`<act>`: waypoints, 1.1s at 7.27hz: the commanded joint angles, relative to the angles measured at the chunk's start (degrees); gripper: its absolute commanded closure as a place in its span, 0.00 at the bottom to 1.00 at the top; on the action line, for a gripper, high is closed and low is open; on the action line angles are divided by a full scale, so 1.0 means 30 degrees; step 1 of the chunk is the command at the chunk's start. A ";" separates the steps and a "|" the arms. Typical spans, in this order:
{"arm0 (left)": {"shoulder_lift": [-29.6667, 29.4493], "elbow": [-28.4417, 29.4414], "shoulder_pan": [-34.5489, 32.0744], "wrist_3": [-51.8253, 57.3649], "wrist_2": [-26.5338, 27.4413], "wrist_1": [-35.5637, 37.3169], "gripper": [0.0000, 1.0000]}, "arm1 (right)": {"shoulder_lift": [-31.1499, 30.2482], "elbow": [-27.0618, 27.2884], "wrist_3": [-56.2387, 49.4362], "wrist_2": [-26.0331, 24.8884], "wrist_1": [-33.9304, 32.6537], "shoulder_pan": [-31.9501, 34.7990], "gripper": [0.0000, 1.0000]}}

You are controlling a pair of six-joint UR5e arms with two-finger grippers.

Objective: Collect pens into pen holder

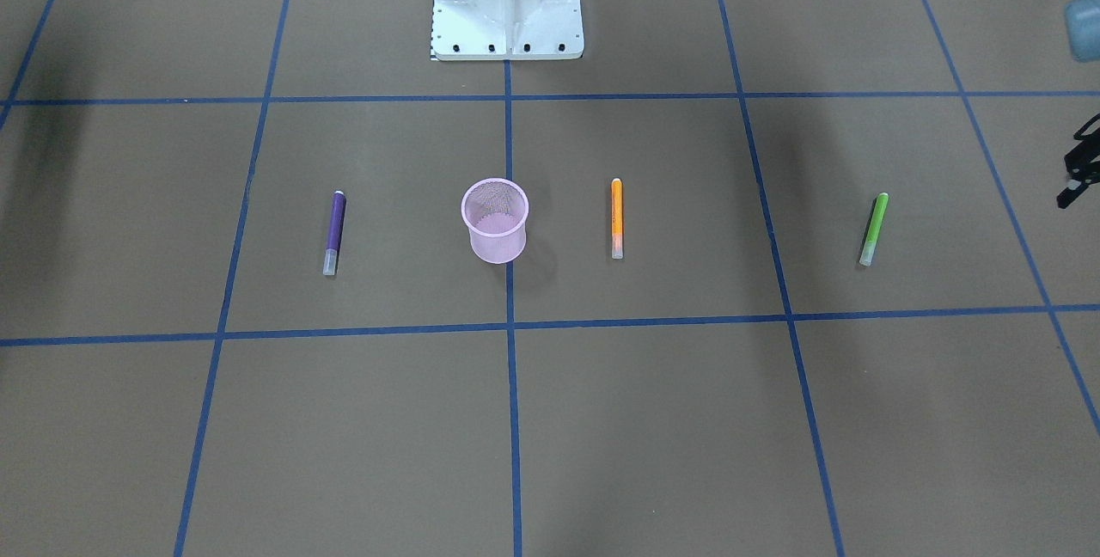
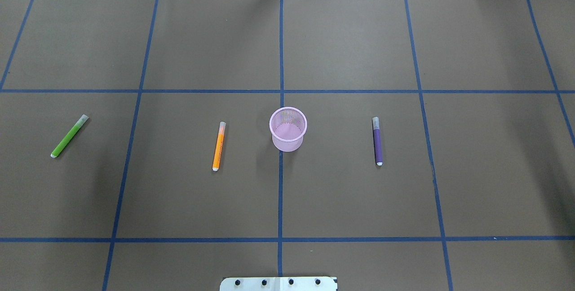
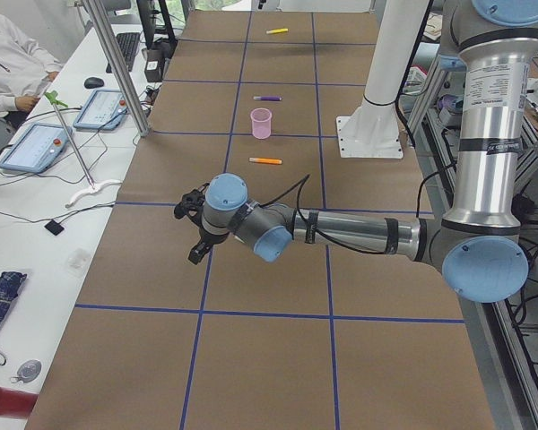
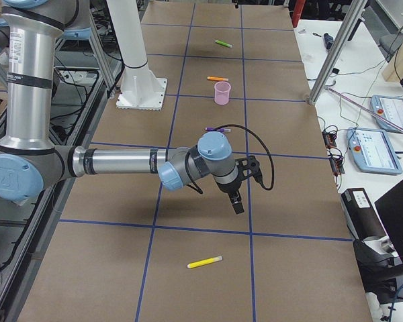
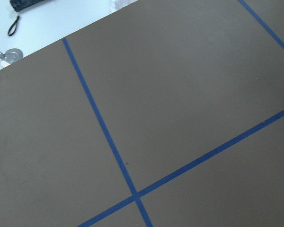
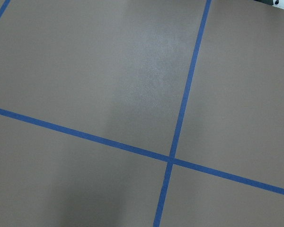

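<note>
Pens, pen holder mid-table, far from left fingers, right fingers

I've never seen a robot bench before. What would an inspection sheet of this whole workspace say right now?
Surface: table covered in brown paper, with a blue tape grid.
Job's things: pink mesh pen holder upright and empty; purple pen, orange pen and green pen lie apart on the table, none in the holder.
Clutter: yellow pen lying out toward the robot's right end.
Pincers: left pincer and right pincer hang above bare table, no pen seen in either; both are open.
Cables: black cable loops at each wrist.
Surroundings: side bench with tablets, folded umbrella, a seated person's sleeve.
</note>
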 commanded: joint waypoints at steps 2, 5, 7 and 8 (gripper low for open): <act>-0.0373 0.0347 0.4721 -0.4793 0.3024 -0.1968 0.00 | 0.0008 -0.0010 0.0296 0.0005 0.0036 -0.0245 0.00; -0.0434 0.0987 0.6754 -0.4772 0.3299 -0.2841 0.01 | 0.0008 -0.0009 0.0267 0.0034 0.0036 -0.0274 0.00; -0.1423 0.2857 0.7080 -0.4772 0.3300 -0.3579 0.08 | 0.0008 -0.0039 0.0267 0.0034 0.0036 -0.0274 0.00; -0.1865 0.3360 0.7138 -0.4801 0.3300 -0.3609 0.09 | 0.0008 -0.0039 0.0267 0.0063 0.0036 -0.0275 0.00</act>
